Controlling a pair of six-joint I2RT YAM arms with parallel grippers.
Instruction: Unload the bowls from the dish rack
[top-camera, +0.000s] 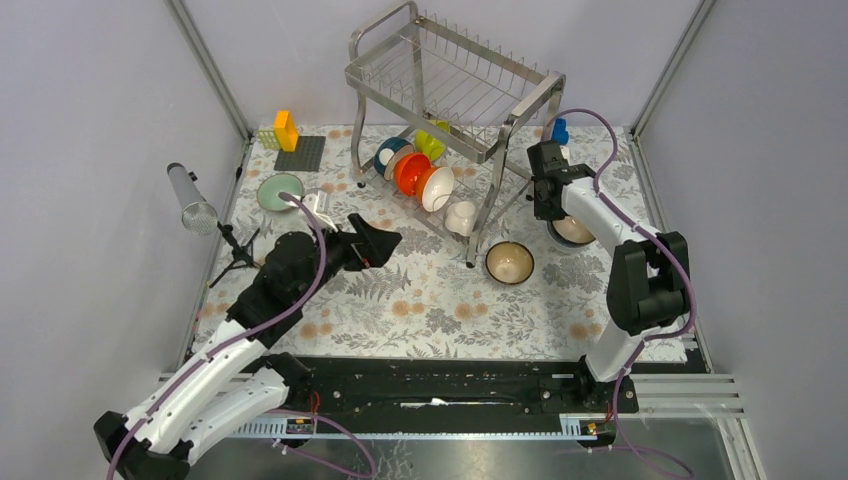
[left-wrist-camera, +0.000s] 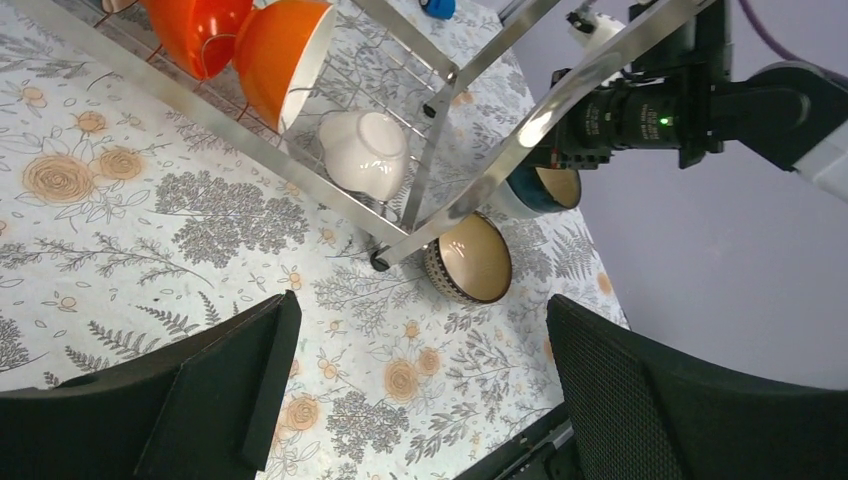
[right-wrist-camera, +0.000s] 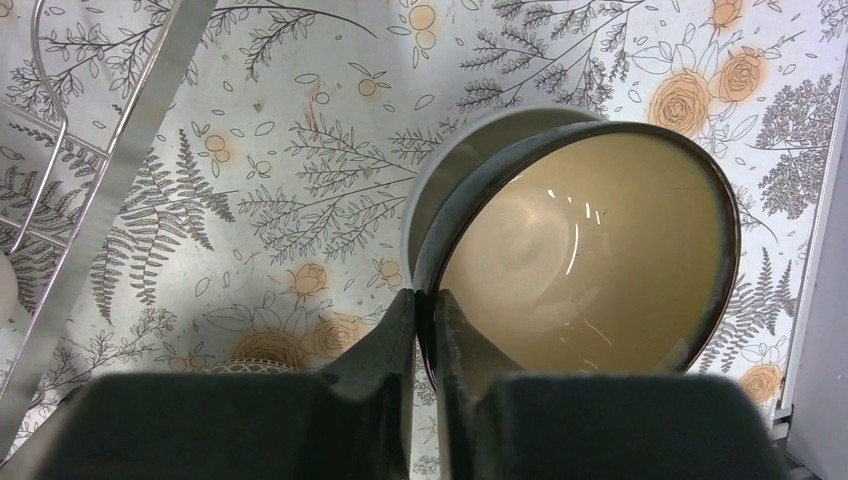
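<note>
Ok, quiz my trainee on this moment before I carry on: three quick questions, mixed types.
1. True or false: the right fingers are shut on the rim of the cream-lined bowl.
2. Which arm's fingers stand open?
3. The white bowl sits: A) in the lower tier of the dish rack; B) on the table; C) in a grip.
Key: 1 true; 2 the left fingers; 3 A.

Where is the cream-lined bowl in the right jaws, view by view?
Top external: bowl right of centre, under the right wrist.
Left wrist: bowl upper right, behind the dish rack leg.
Right wrist: bowl centre, jaws shut on its rim.
Shared landmark: that steel leg, left of it.
</note>
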